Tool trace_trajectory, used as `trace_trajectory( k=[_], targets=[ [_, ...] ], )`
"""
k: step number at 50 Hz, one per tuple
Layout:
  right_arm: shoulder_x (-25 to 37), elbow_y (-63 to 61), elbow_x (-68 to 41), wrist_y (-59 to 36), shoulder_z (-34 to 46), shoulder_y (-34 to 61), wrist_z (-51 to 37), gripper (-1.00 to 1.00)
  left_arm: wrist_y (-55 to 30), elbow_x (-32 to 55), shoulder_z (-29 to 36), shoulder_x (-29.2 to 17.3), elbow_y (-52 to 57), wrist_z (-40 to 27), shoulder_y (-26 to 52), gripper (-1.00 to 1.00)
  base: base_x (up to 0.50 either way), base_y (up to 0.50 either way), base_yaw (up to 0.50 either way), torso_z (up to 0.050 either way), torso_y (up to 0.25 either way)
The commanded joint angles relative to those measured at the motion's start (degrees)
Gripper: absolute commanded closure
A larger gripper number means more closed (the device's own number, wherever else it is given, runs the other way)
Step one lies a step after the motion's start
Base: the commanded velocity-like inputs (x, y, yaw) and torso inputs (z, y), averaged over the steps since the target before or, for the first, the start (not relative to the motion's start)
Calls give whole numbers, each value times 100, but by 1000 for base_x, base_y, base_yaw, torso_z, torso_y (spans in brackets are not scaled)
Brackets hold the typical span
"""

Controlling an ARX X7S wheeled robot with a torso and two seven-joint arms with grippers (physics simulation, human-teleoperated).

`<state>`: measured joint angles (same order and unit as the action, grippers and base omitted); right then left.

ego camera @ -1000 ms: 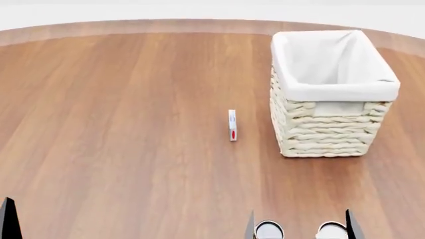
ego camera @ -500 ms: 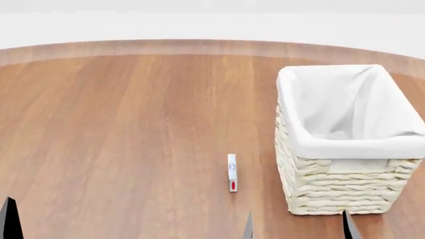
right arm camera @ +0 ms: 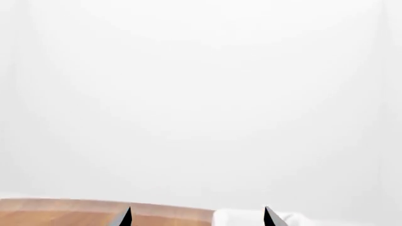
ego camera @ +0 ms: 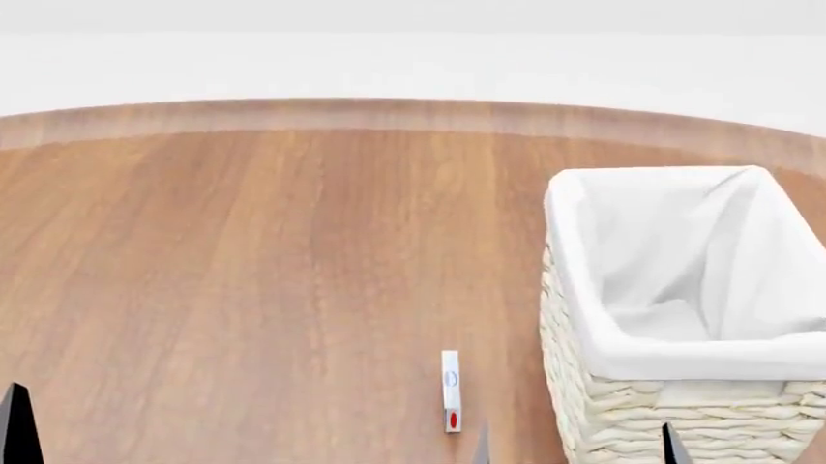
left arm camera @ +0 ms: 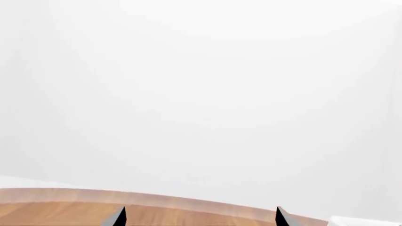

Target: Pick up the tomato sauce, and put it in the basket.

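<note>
The tomato sauce can is out of view in every frame. The cream-white wicker basket (ego camera: 645,425) with its white cloth liner stands on the wooden table (ego camera: 258,271) at the right; its liner also shows in the right wrist view (right arm camera: 242,219). My right gripper (right arm camera: 197,217) is open and empty; its two dark fingertips (ego camera: 670,445) show at the head view's lower edge, in front of the basket. My left gripper (left arm camera: 199,217) is open and empty, with one fingertip (ego camera: 14,425) at the lower left of the head view.
A thin white slip with a red mark (ego camera: 451,391) stands on the table just left of the basket. The table's rounded far edge (ego camera: 387,114) runs across the back, with a plain white background beyond.
The head view has tilted upward: the basket and the white slip slid down the picture. Two round can tops seen at the bottom edge one second ago have dropped out of view.
</note>
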<state>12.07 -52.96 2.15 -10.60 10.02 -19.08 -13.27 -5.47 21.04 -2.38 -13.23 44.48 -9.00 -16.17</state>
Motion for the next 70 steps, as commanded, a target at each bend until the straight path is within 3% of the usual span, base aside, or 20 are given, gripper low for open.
trace_trajectory(
  k=[1, 21, 30, 42, 43, 44, 70],
  targets=[
    [88, -93, 111, 249, 61, -474, -128, -100, 94, 14, 24, -25, -93, -1, -17, -100, 0, 0, 0, 0, 0],
    [333, 737, 799, 2465, 431, -2532, -956, -100, 365, 175, 38, -89, -240, 116, -198, -100, 0, 0, 0, 0, 0],
    [1855, 986, 1032, 2771, 1639, -2575, -3083, -100, 443, 203, 70, -115, -257, 143, -270, -100, 0, 0, 0, 0, 0],
    [2402, 2025, 1227, 3577, 2563, -2499, -4538, -100, 589, 203, 81, -146, -321, 181, -374, -100, 0, 0, 0, 0, 0],
    [2073, 2885, 875, 4436, 2962, -2307, -4623, -100, 629, 221, 58, -140, -343, 185, -425, -100, 0, 0, 0, 0, 0],
    [2072, 3434, 865, 4525, 2977, -2285, -4639, -100, 634, 225, 57, -142, -342, 182, -428, -100, 0, 0, 0, 0, 0],
    [2108, 3792, 557, 4630, 3238, -1952, -4705, -100, 704, 243, 125, -189, -505, 139, -349, -100, 0, 0, 0, 0, 0]
  ],
)
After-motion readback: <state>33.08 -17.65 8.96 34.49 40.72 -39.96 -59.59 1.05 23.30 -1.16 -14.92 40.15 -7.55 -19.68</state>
